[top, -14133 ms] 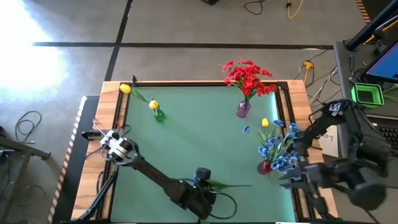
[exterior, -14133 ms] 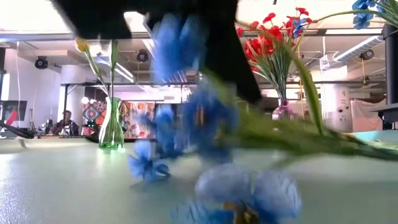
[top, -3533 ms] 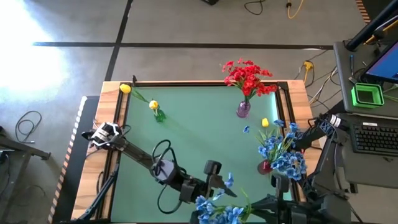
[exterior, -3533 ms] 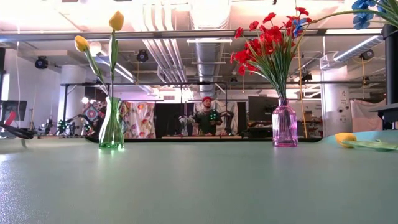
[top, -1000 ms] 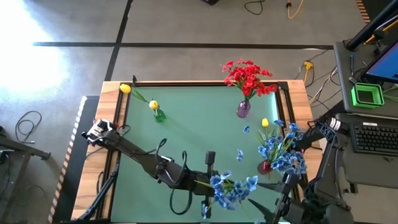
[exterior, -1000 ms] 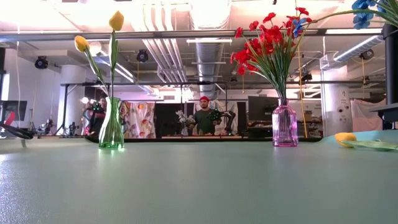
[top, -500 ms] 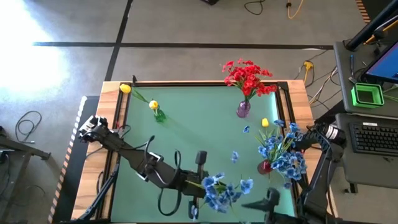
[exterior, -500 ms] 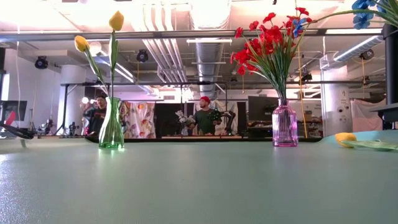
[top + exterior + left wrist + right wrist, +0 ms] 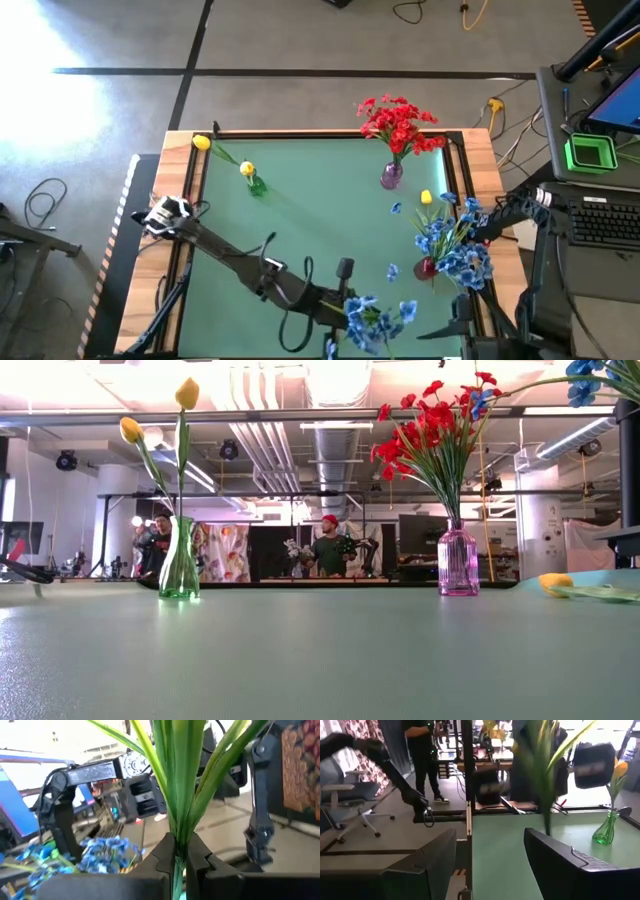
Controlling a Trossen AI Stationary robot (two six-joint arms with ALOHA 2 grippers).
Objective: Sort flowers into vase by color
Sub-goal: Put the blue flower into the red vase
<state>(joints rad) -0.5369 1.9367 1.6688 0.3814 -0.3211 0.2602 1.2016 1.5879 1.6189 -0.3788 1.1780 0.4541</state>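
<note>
Three vases stand on the green tabletop (image 9: 300,210), one per colour. My left jaws (image 9: 176,857) pinch the thin green stems of a blue flower sprig (image 9: 378,316) low, so the soft blooms hang clear near the front edge, just short of the blue bunch (image 9: 452,240) in its vase. My right jaws (image 9: 490,865) stand spread, empty (waiting at the front right corner). A loose yellow flower (image 9: 426,197) lies by the red bunch (image 9: 398,124).

High view: hard glare washes out the floor beyond the table's (image 9: 300,200) far left corner; mat evenly lit, shadows faint. Low view: bright ceiling lights, near table surface soft. Right wrist view: green stem (image 9: 542,775) motion-blurred, windows blown out. Left wrist view: background overexposed, hazy.
</note>
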